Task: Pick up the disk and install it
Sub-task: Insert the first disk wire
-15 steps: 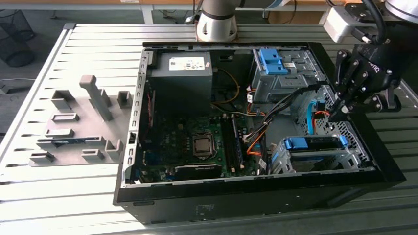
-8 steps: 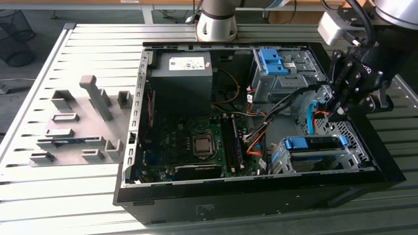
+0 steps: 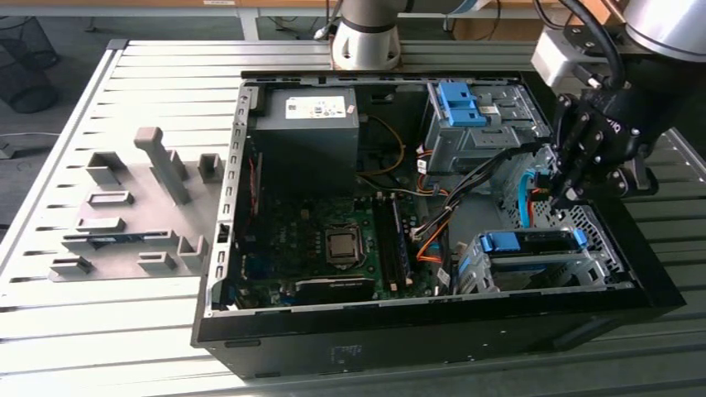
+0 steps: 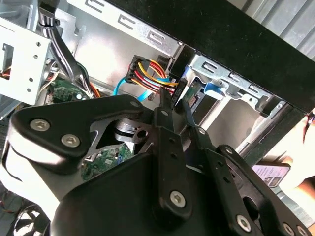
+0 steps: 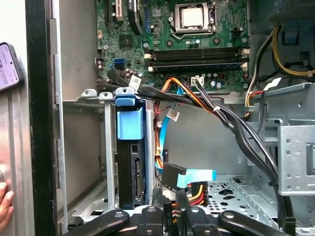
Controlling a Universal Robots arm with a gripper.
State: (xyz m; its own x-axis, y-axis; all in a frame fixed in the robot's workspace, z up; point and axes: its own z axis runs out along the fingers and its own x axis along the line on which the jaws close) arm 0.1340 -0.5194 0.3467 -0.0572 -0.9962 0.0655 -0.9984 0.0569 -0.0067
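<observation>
The disk (image 3: 531, 263) sits in the metal drive cage (image 3: 472, 273) at the case's front corner on the exterior view's right, its blue carrier frame (image 3: 527, 241) on top. In the first wrist view the disk (image 5: 131, 172) stands edge-on in the cage slot under the blue frame (image 5: 129, 125). My gripper (image 3: 565, 200) hangs just beside the cage, over the loose cables. In the second wrist view the gripper (image 4: 172, 93) is closed around a black cable connector (image 4: 173, 84) with red, yellow and orange wires (image 4: 150, 73). The blue data cable (image 5: 197, 175) lies right by the gripper (image 5: 170, 202).
The open computer case (image 3: 221, 314) holds a motherboard (image 3: 320, 240), a grey power-supply box (image 3: 307, 124) and an upper cage with a bare blue bracket (image 3: 458, 103). Cable bundles (image 5: 231, 123) cross beside the cage. A person's hand (image 5: 5, 206) and a phone (image 5: 7, 66) are outside the case wall.
</observation>
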